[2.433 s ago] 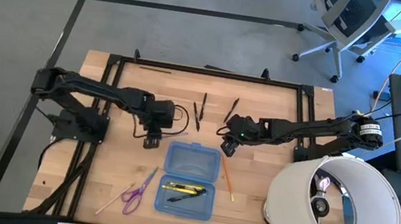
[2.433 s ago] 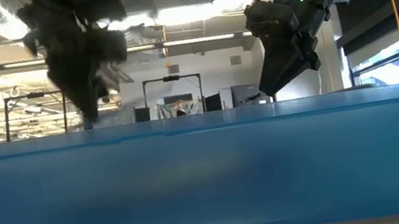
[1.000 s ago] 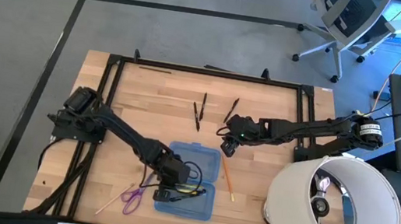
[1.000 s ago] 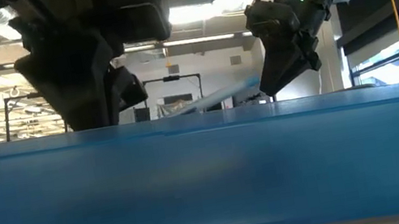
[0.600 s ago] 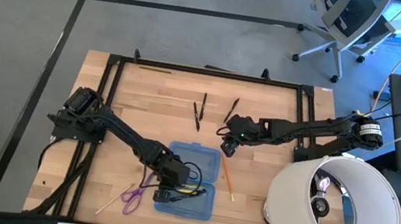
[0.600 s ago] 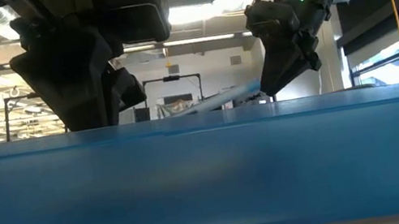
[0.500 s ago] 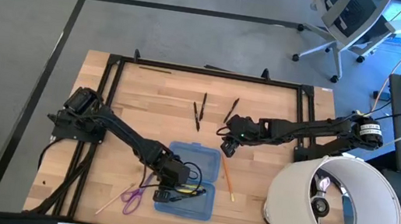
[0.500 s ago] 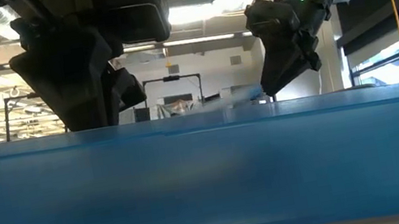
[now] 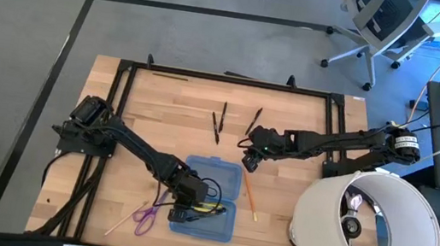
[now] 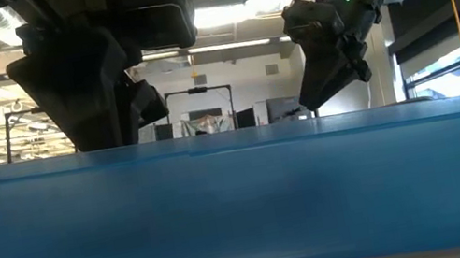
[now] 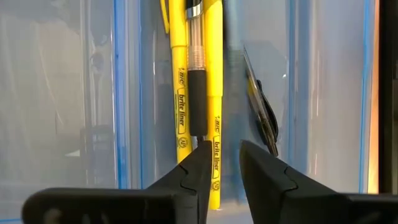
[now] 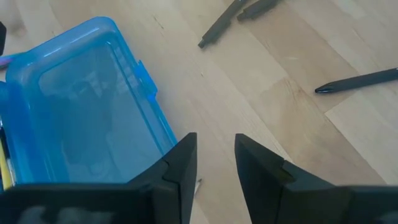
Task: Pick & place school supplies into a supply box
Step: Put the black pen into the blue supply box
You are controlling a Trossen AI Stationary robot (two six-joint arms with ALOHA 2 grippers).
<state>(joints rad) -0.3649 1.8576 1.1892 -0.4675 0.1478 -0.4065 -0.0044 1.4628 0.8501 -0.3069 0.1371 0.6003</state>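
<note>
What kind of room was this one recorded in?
Most likely a robotics lab or workshop in an office building: a wooden table ringed by a black frame, a rolling office chair on grey floor, and exposed ceiling lights.

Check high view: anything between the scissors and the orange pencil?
Yes. The blue box lies between the scissors and the orange pencil, with the left claw over its near half.

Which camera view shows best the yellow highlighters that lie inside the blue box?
The left wrist view: the yellow highlighters fill the picture just beyond the left gripper, and their printed labels are readable. The high view shows only a small yellow streak in the supply box. The low view does not show them, and the right wrist view shows only a bit of yellow at its left edge.
</note>
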